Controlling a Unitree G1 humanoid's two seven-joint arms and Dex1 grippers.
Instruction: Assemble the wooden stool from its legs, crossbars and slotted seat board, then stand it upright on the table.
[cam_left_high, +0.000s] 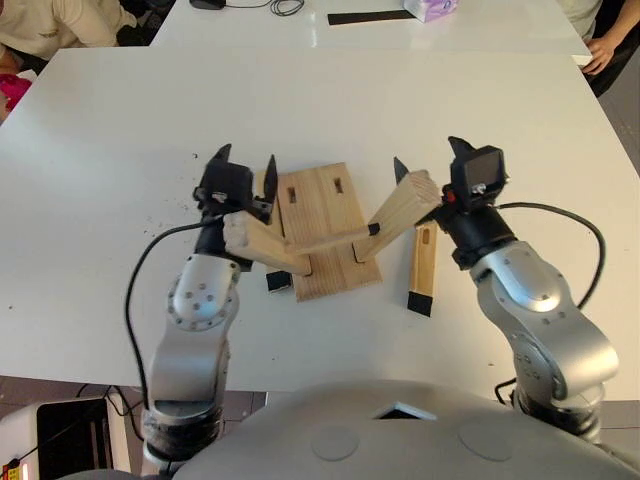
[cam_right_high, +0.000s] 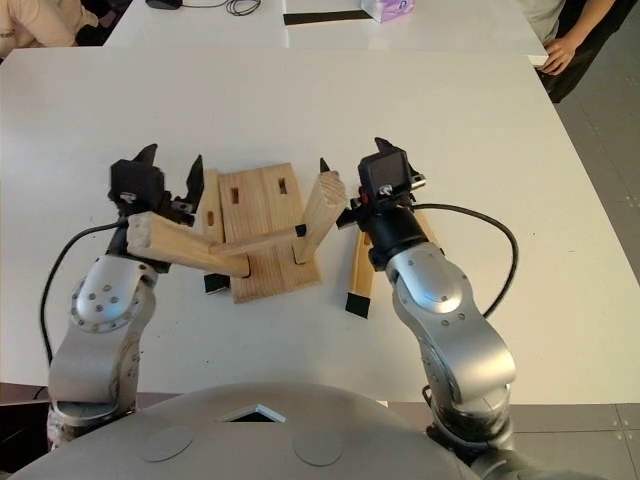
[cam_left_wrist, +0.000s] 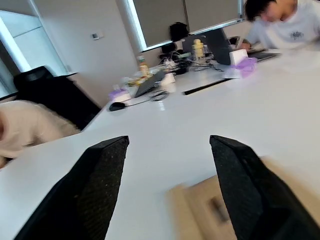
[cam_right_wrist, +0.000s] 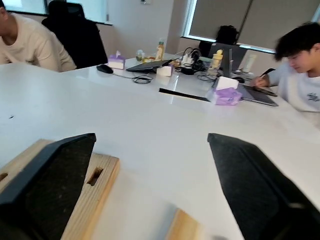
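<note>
1. Nearest lies a loose leg (cam_left_high: 423, 262), flat on the white table (cam_left_high: 120, 150) with its black-capped end toward the robot, just beside the right arm.
2. Right gripper (cam_left_high: 430, 157) sits above that leg, its pincer open beside the upper end of the right leg (cam_left_high: 395, 220), which slants down toward the board.
3. Crossbar (cam_left_high: 330, 240) joins the right leg's lower part to the left leg (cam_left_high: 265, 248) and passes over the board.
4. Left gripper (cam_left_high: 245, 157) sits at the left leg's outer end; I cannot tell whether it grips the leg.
5. Slotted seat board (cam_left_high: 325, 200) lies flat between the two grippers.
6. Fourth leg (cam_right_high: 211, 210) lies along the board's left edge.
</note>
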